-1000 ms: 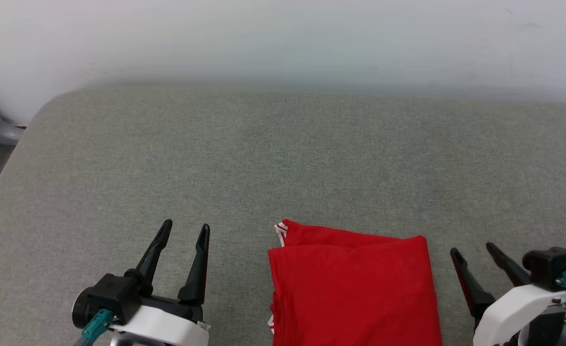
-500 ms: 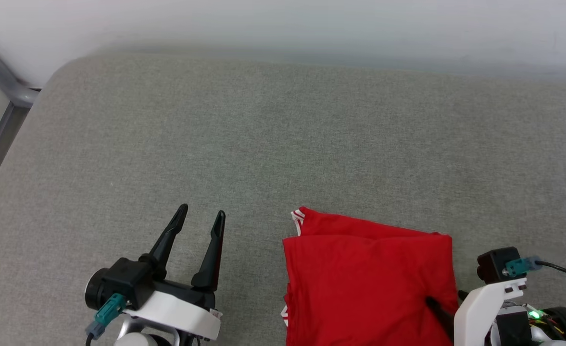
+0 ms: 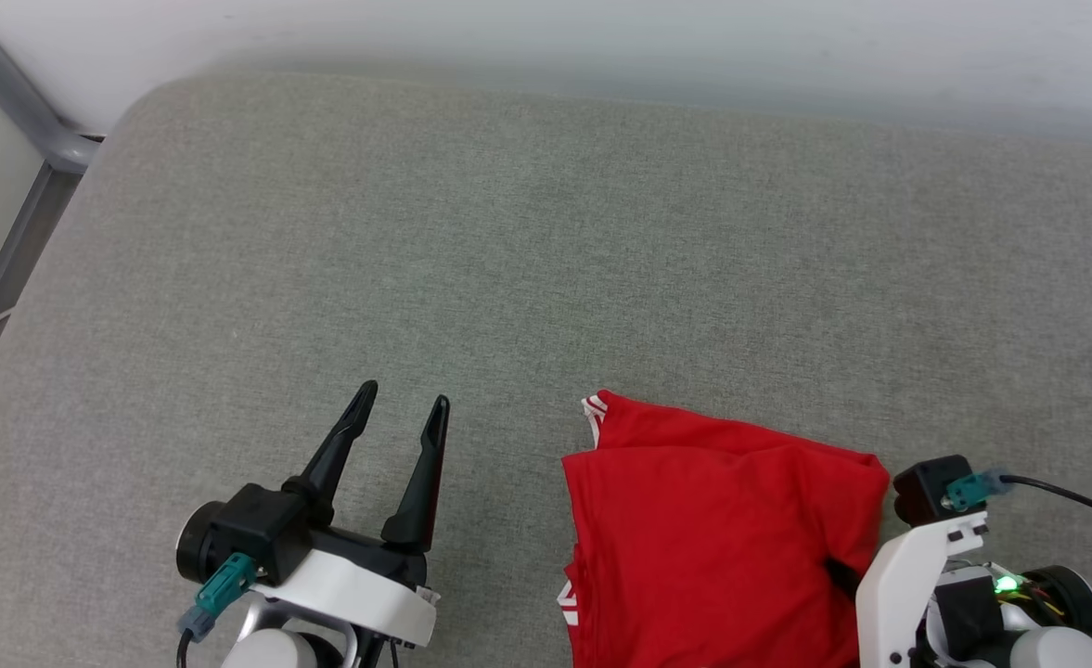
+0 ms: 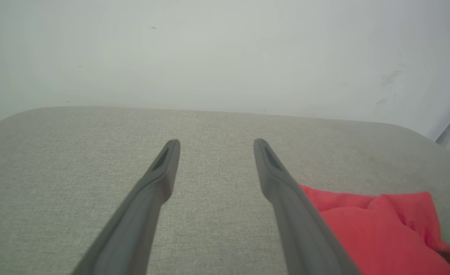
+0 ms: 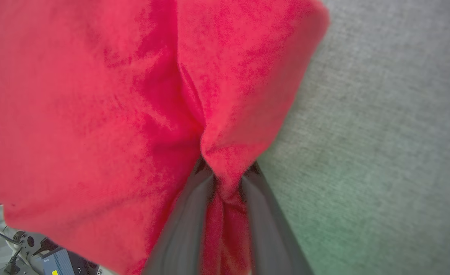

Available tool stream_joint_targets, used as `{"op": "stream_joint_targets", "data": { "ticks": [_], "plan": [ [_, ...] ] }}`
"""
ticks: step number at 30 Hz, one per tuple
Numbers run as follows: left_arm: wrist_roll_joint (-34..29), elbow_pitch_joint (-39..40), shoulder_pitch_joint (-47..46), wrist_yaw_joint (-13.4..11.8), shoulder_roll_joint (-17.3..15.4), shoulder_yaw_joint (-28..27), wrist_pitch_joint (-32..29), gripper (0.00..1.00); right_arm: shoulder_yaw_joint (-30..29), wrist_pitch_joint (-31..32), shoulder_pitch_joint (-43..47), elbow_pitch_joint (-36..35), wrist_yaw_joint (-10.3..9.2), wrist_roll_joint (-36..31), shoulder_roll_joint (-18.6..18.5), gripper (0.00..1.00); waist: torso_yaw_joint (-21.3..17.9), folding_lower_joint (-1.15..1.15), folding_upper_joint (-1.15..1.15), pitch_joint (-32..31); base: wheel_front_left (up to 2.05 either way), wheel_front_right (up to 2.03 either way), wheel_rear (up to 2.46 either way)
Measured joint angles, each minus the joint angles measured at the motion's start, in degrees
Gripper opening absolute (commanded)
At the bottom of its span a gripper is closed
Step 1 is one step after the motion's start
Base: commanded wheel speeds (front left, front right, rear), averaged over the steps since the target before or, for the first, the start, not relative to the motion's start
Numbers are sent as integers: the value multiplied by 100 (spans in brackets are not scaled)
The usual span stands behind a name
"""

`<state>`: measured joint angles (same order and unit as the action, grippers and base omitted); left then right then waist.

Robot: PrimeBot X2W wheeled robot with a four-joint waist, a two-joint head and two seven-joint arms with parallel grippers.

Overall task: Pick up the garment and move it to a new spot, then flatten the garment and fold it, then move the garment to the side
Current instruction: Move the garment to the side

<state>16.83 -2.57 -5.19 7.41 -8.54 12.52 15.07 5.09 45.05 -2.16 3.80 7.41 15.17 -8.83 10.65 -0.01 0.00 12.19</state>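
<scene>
My right end effector pinches a bunched fold of the folded red garment, seemingly at its right edge, on the grey worktop's near side. Just left of the garment, apart from it, my left end effector has its fingers spread wide, empty. Beyond stands a pale wall.

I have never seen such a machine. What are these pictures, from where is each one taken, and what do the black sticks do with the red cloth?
This is a robot with two arms; the black sticks are its grippers' fingers. One picture comes from a camera on its head, looking down at a grey padded surface where a folded red garment lies. Another is from the left wrist: the left gripper is open and empty, beside the garment. The last is from the right wrist: the right gripper pinches a bunch of the red cloth between its fingers.
</scene>
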Motion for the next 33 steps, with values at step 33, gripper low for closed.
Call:
{"op": "stream_joint_targets", "data": {
  "ticks": [33],
  "plan": [
    [-279, 524, -492, 0, -513, 560, 0, 100, 1535, -1060, -2214, -101, 12, -310, -3482, 0, -2342, 1, 0, 577, 0, 0, 0]
  ]
}}
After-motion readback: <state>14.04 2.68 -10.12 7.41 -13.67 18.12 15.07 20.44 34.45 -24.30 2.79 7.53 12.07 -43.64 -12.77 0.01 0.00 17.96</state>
